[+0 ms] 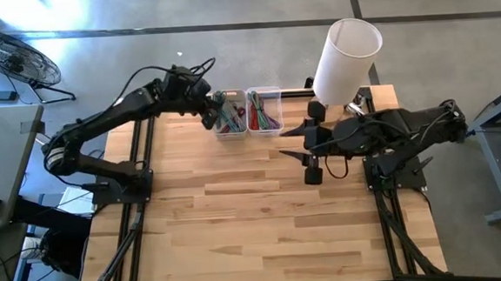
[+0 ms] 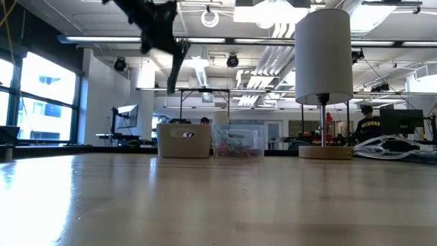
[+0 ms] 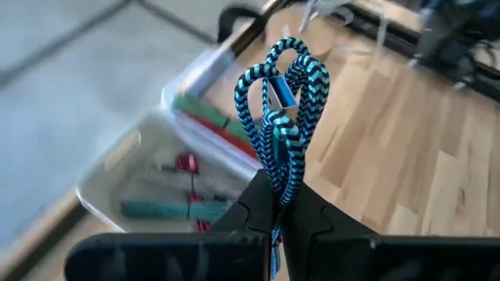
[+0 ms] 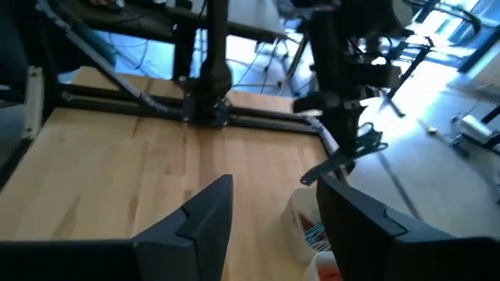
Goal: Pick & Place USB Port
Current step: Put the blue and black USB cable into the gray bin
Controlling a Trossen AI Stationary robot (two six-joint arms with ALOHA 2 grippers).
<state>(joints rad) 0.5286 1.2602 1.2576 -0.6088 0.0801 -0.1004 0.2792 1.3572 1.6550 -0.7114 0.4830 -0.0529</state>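
A blue-and-black braided USB cable (image 3: 277, 109), bunched into loops with a blue plug (image 3: 283, 92) among them, is held in my left gripper (image 3: 275, 204), which is shut on it. That gripper (image 1: 209, 119) hangs in the air over the left one of two small bins (image 1: 230, 114) at the table's far edge; in the low view it (image 2: 172, 82) is well above the bin (image 2: 184, 141). The bin (image 3: 156, 187) holds several coloured cables. My right gripper (image 1: 293, 144) stands open and empty in the air, to the right of the bins. My left gripper pinches the bunched cable at the lower end of its loops (image 3: 275, 181) between its two fingers, several strands together. The loops stick out past the fingertips. The cable is lifted clear, above the bin and touching nothing else.
The second bin (image 1: 264, 110) with coloured cables stands right of the first. A lamp with a tall white shade (image 1: 346, 58) stands at the far right, its base (image 2: 326, 152) on the table. The near half of the wooden table (image 1: 265, 235) is bare.
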